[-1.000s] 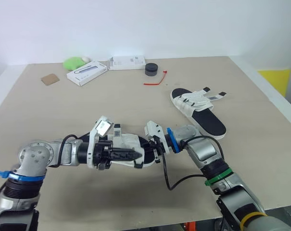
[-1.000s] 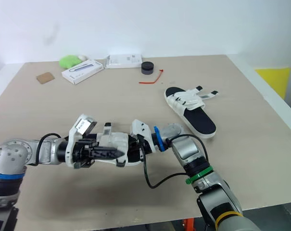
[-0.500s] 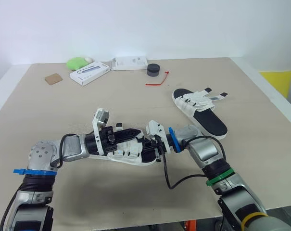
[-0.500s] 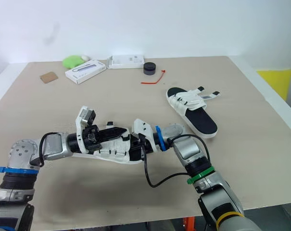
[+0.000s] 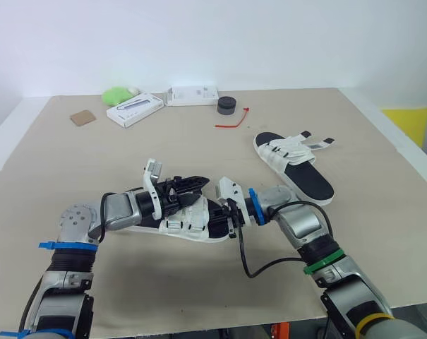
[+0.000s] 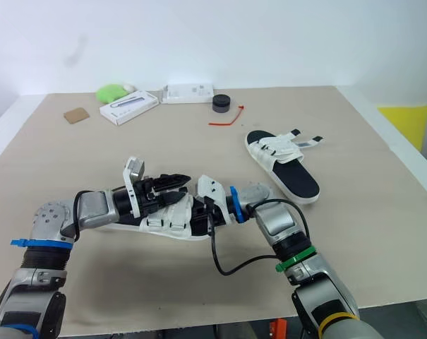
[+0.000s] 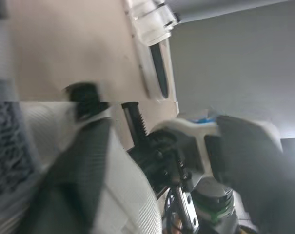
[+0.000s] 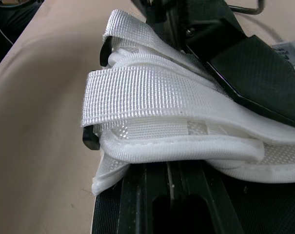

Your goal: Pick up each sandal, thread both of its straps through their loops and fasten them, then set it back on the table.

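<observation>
Beneath the left gripper (image 5: 203, 180), whose hold I cannot tell, the sandal (image 5: 182, 224) needs steady bracing from the right gripper (image 5: 224, 212) clamping it.

You are working in what is looking like a robot lab: a bare white wall (image 5: 199, 35) is backing a plain beige tabletop (image 5: 72, 162), with small boxes (image 5: 134, 109), a red tie (image 5: 231, 121) and a cardboard scrap (image 5: 80, 118) lying about.

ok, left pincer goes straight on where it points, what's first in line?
Likely the right arm's white wrist housing, just ahead of the left pincer above the near sandal; depth is unclear.
</observation>
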Robot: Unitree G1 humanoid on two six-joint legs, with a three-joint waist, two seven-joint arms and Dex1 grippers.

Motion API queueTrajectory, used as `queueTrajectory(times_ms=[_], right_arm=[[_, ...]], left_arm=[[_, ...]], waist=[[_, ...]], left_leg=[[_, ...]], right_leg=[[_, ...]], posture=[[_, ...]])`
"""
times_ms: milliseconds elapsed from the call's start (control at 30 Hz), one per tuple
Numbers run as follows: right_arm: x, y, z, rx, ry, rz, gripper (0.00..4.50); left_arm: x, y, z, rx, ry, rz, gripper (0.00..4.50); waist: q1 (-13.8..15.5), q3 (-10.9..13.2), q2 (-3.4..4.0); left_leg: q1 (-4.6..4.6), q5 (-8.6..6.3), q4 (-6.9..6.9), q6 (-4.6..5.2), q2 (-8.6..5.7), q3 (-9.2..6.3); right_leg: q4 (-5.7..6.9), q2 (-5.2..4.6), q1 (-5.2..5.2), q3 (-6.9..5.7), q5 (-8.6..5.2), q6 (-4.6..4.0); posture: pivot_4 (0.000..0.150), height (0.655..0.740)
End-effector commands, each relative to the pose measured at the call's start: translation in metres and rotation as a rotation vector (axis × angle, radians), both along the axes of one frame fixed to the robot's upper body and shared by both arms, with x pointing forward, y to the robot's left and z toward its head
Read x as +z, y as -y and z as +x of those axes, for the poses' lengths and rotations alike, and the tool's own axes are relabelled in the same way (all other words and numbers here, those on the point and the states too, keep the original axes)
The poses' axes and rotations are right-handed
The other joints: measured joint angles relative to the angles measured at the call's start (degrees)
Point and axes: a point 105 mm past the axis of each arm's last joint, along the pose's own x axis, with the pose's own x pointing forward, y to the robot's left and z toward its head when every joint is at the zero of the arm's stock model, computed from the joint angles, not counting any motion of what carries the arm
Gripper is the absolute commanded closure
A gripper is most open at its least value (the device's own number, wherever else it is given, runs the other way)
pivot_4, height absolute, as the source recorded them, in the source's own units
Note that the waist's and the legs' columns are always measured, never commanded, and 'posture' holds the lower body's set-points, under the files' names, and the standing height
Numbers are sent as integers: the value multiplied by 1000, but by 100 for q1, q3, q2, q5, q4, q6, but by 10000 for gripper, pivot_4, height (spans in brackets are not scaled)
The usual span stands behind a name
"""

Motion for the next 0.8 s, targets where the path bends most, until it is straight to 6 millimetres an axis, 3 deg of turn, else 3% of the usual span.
queueTrajectory(times_ms=[33, 133, 367, 433, 600, 733, 800], right_arm=[[-26, 7, -5, -26, -69, -82, 45000], [-26, 6, -5, -25, -70, -80, 45000], [-25, 5, -6, -19, -73, -76, 45000], [-25, 5, -5, -18, -74, -76, 45000], [-20, 7, 1, -32, -62, -70, 45000], [-7, 12, 6, -38, -44, -60, 45000], [-1, 15, 6, -38, -38, -63, 45000]], left_arm=[[-35, -12, 11, 93, -97, 144, 491], [-18, -11, 19, 103, -50, 79, 491], [82, -13, 14, 23, 196, -275, 491], [99, -17, 8, -6, 254, -317, 491], [114, -25, -25, -165, 460, -164, 491], [98, -34, -63, -342, 620, 72, 491], [90, -40, -72, -392, 647, 122, 491]], waist=[[0, -5, -1], [-1, -16, -3], [-6, -3, -19], [-6, 0, -23], [-31, 5, -20], [-48, 35, -9], [-41, 59, 7]], left_leg=[[0, 1, 0, -1, 0, -1], [3, 3, 0, -2, -1, -1], [-26, 9, -22, -14, -2, -1], [-33, 8, -24, -14, 0, -4], [-32, 8, -29, -17, 0, -3], [-32, 13, -33, -29, 0, -2], [-33, 16, -35, -35, -1, -1]], right_leg=[[0, 1, 0, 0, 0, 0], [0, 0, 1, 0, 1, 2], [-3, 1, -33, 2, -2, -2], [-4, 2, -38, -1, -3, -4], [-8, 2, -39, 1, -4, -5], [-11, 0, -42, 0, -4, -6], [-11, -2, -48, 0, -2, -6]], posture=[[1500, 7400], [1500, 7400], [1500, 7400], [1500, 7400], [1500, 7400], [1500, 7400], [1500, 7400]])
